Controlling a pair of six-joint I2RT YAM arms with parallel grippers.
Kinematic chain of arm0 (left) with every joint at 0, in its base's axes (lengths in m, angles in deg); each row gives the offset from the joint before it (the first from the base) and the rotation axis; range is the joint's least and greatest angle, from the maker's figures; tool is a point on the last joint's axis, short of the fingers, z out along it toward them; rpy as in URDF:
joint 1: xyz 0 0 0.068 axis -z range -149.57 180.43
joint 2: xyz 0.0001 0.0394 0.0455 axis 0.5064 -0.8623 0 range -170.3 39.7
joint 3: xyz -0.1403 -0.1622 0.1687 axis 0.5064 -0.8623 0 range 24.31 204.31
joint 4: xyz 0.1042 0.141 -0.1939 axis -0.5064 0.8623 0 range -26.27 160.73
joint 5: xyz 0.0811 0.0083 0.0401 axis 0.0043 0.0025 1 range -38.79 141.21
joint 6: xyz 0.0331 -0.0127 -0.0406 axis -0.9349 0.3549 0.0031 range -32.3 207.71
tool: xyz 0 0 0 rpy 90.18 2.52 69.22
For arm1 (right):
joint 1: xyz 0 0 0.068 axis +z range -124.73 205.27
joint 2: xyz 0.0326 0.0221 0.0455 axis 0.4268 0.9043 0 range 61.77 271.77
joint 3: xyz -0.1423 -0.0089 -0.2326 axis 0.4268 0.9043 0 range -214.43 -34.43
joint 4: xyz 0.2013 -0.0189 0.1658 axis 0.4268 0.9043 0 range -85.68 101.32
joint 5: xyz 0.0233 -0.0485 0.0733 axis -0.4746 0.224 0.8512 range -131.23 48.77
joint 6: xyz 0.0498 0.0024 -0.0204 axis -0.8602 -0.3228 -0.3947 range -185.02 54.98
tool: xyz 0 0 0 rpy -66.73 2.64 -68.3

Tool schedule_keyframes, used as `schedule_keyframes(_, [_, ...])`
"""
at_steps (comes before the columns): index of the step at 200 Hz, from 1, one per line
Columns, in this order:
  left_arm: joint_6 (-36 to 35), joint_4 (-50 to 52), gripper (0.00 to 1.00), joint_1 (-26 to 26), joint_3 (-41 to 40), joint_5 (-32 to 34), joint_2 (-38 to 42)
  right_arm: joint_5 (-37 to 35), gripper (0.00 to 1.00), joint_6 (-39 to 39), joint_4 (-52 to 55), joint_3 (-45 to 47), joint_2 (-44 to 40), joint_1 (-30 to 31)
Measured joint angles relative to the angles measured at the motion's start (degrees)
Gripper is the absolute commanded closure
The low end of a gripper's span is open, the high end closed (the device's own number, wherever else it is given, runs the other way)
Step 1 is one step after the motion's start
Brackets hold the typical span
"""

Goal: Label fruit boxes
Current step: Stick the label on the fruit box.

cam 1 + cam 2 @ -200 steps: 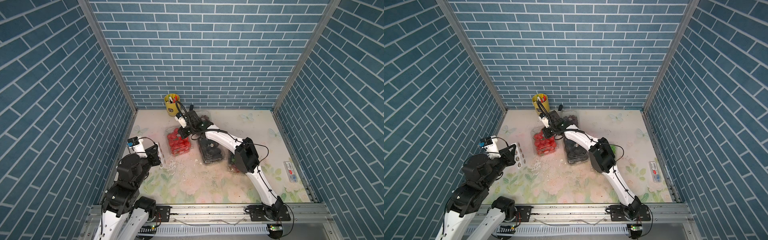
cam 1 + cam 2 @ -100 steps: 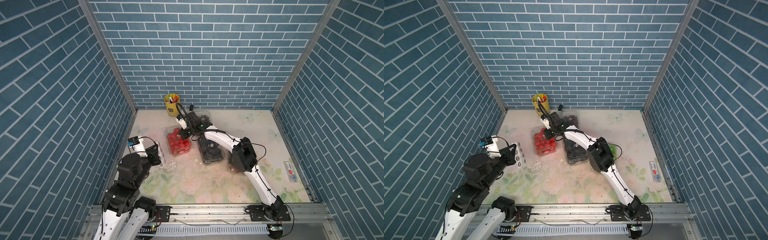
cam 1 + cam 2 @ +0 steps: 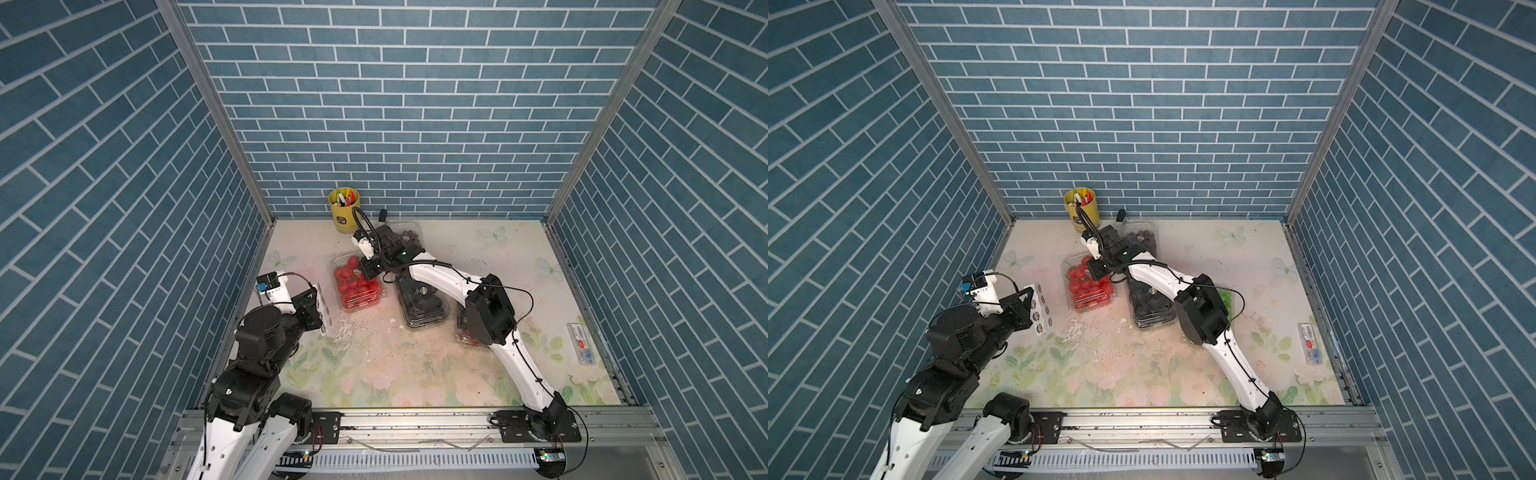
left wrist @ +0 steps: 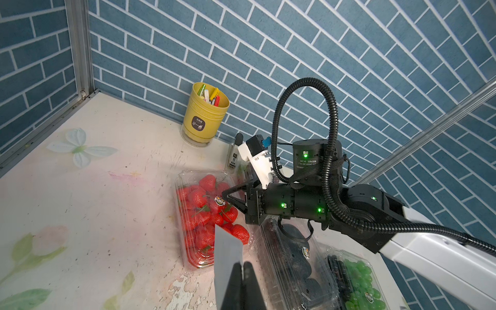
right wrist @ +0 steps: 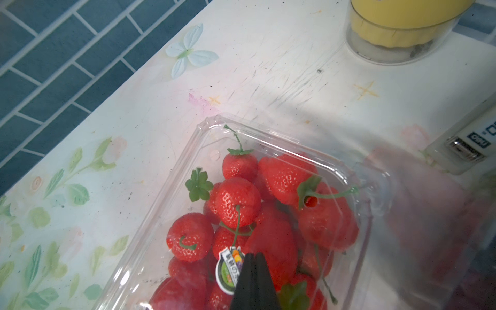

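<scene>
The strawberry fruit box (image 3: 357, 286) (image 3: 1088, 289) (image 5: 271, 204) lies left of the black-fruit box (image 3: 424, 309) (image 4: 298, 257). The dark grape box (image 3: 409, 237) is behind them, and the mixed grape box (image 3: 1225, 297) (image 4: 359, 279) is partly under my right elbow. My right gripper (image 5: 254, 255) (image 4: 224, 193) is shut, its tips on the strawberry lid at the edge of a round sticker (image 5: 228, 268). My left gripper (image 4: 243, 264) (image 3: 318, 305) is shut on the white sticker sheet (image 3: 1040, 309) (image 4: 228, 257), held up at the left, clear of the boxes.
A yellow pen cup (image 3: 344, 208) (image 4: 205, 115) stands at the back wall. A small clear item with a black cap (image 4: 233, 155) is beside it. A clear flat case (image 3: 582, 345) lies by the right wall. The black-fruit lid bears a sticker (image 4: 306, 252).
My right elbow has shifted slightly towards the left and back, while its gripper stays over the strawberry box. The left arm and sheet have not moved.
</scene>
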State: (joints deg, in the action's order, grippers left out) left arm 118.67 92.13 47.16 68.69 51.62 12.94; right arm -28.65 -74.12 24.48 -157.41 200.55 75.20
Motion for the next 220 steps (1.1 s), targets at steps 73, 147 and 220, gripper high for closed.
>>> schedule_keyframes(73, [0.02, 0.00, 1.00, 0.00, -0.02, -0.07, 0.00, -0.96, 1.00, 0.39, -1.36, 1.79, -1.01, 1.46])
schedule_keyframes(147, [0.00, 0.00, 1.00, 0.00, -0.02, -0.09, 0.00, -0.63, 1.00, 0.37, -0.46, 1.64, -1.01, 1.57])
schedule_keyframes(220, [0.02, 0.00, 1.00, 0.00, -0.04, -0.26, 0.00, 3.39, 1.00, 0.33, 0.31, 1.64, -1.01, 2.27])
